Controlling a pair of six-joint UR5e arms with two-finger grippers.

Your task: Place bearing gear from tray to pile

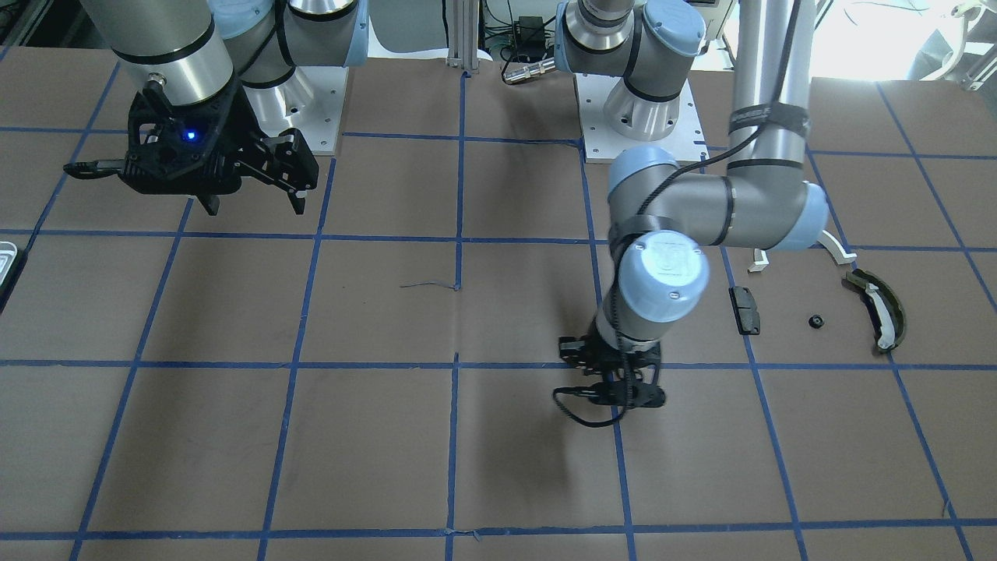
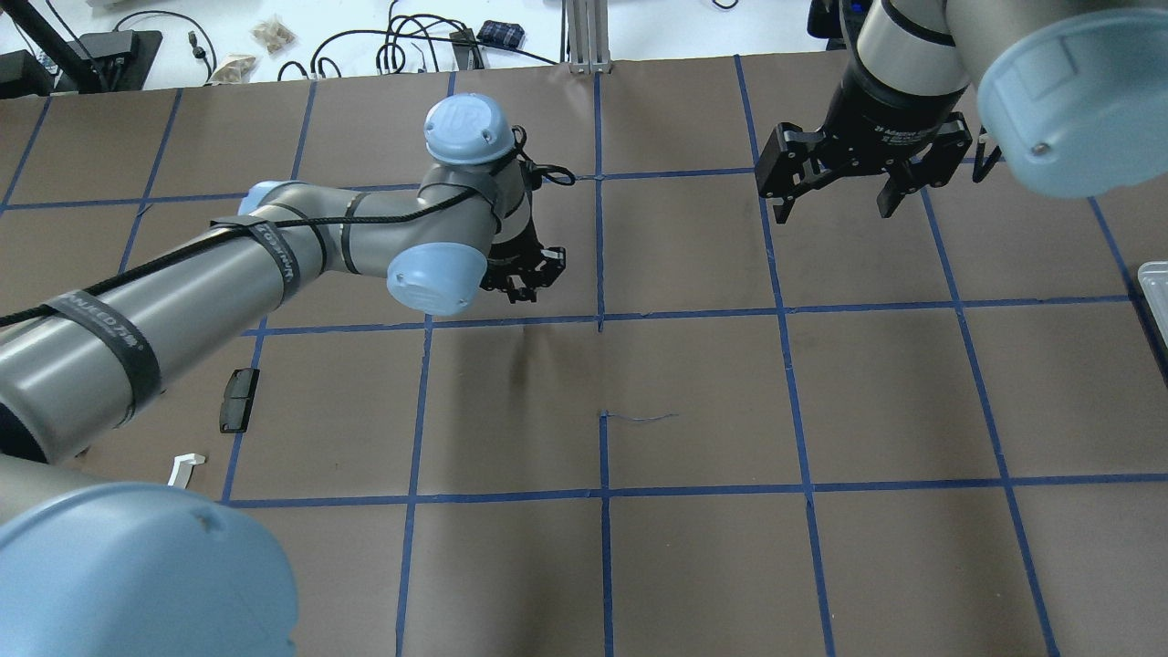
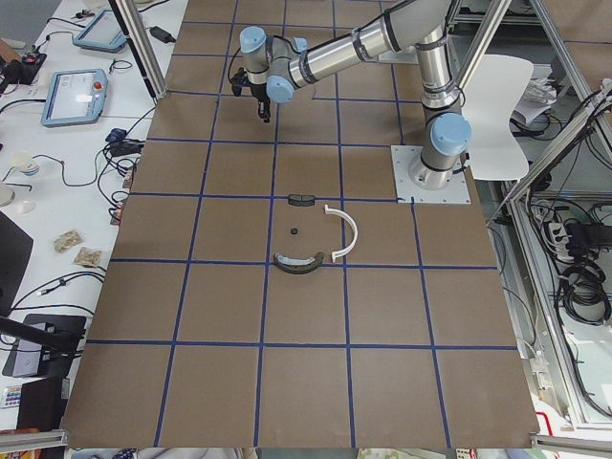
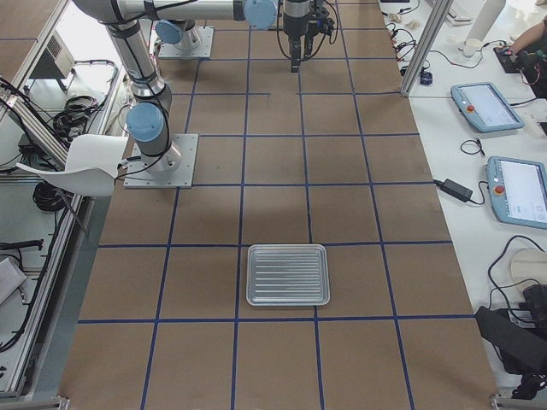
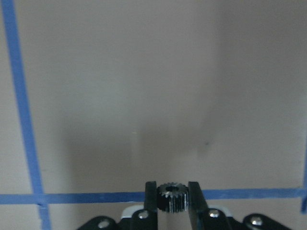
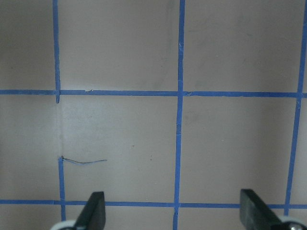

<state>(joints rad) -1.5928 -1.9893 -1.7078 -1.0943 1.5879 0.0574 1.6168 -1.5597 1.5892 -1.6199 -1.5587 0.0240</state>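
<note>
My left gripper (image 1: pixel 615 393) is shut on a small black toothed bearing gear (image 5: pixel 171 196) and holds it above the brown table, apart from the pile. The pile holds a white half-ring arc (image 1: pixel 837 251), an olive-green curved piece (image 1: pixel 876 304), a black block (image 1: pixel 745 309) and another small black gear (image 1: pixel 815 321). The ribbed grey tray (image 4: pixel 286 273) lies at the table's other end and looks empty. Only a sliver of the tray (image 2: pixel 1154 292) shows in the overhead view. My right gripper (image 2: pixel 832 215) is open and empty, raised above the table.
The table is brown paper with a blue tape grid (image 1: pixel 458 234). The two arm bases (image 1: pixel 639 117) stand at its robot side. The left arm's elbow (image 1: pixel 771 202) hangs over part of the white arc. A bench with cables and tablets stands along one side of the table.
</note>
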